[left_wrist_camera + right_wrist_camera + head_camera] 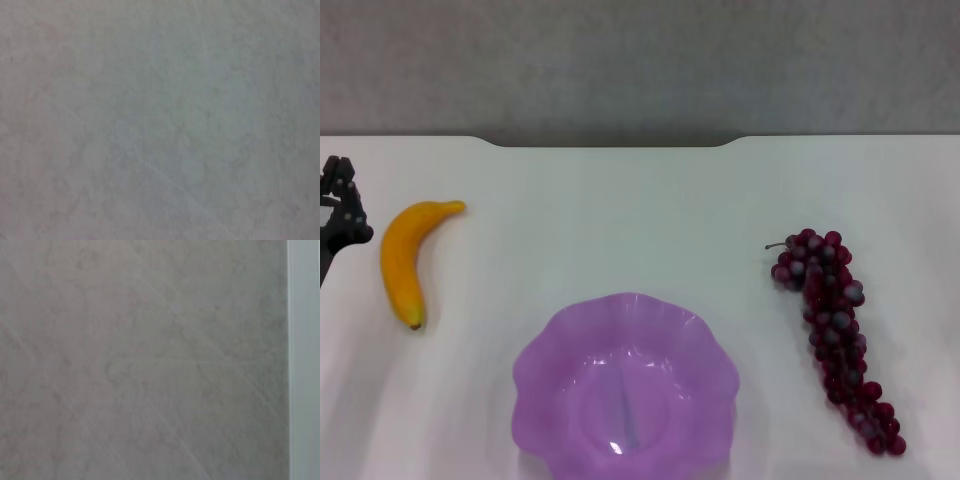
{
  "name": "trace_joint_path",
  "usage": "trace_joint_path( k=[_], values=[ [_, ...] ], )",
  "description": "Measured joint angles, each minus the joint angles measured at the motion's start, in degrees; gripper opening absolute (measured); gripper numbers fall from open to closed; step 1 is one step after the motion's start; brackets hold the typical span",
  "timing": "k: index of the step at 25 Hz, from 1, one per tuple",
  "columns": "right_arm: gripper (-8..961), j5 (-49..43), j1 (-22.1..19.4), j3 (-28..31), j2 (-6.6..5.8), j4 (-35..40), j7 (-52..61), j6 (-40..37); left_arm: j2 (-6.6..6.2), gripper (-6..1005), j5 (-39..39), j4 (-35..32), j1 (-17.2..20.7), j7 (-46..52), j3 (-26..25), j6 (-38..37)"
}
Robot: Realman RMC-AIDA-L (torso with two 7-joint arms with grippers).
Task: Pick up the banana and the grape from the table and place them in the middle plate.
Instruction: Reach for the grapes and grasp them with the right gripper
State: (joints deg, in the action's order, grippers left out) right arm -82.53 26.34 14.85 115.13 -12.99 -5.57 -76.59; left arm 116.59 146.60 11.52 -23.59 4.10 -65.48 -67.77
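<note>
While the left gripper (340,205) hangs at the left edge of the table (620,200), just beside the banana (406,255) and not touching it, I cannot tell how wide its jaws stand, and it holds nothing. Beyond the banana from the jaws, toward the near edge, sits the middle plate (545,355), with the grape (832,325) lying farther off on its other side. Neither wrist view shows more than a pale mottled surface, and the right gripper is out of sight.

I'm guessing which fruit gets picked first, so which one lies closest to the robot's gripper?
The curved yellow banana: it lies just beside the left gripper at the table's left edge, while the dark purple grape bunch lies far right.
</note>
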Motion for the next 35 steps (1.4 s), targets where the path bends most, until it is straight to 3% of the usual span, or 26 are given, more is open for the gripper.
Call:
trace_joint_path(
  k=[3,10,20,28,31,32,35],
  values=[
    [23,-0.19,0.26,-0.06,0.03,0.01,-0.15,0.05,0.13,66,0.01,0.27,-0.01,-2.43,0.0,0.0],
    [44,-0.28,0.54,0.0,0.09,-0.36,2.54,-0.19,0.31,197,0.0,0.35,-0.14,-4.71,0.0,0.0],
    [393,-0.15,0.99,0.31,0.0,0.48,10.99,-0.16,0.31,399,-0.08,1.71,0.34,-3.72,0.09,0.43],
    [730,-0.15,1.74,0.18,-0.06,1.16,10.75,2.01,0.31,723,-0.04,1.82,0.82,-3.33,0.3,0.68],
    [798,-0.29,1.4,-0.04,0.02,0.91,11.81,1.99,0.25,814,0.0,1.84,1.02,-3.35,1.13,0.52],
    [820,-0.47,1.29,-0.38,0.05,0.87,13.04,1.99,0.2,903,0.01,1.84,1.03,-3.41,1.85,0.46],
    [888,-2.01,1.23,-2.38,-0.01,1.39,17.74,2.63,0.17,903,0.03,1.84,1.03,-3.57,2.7,0.39]
  ],
)
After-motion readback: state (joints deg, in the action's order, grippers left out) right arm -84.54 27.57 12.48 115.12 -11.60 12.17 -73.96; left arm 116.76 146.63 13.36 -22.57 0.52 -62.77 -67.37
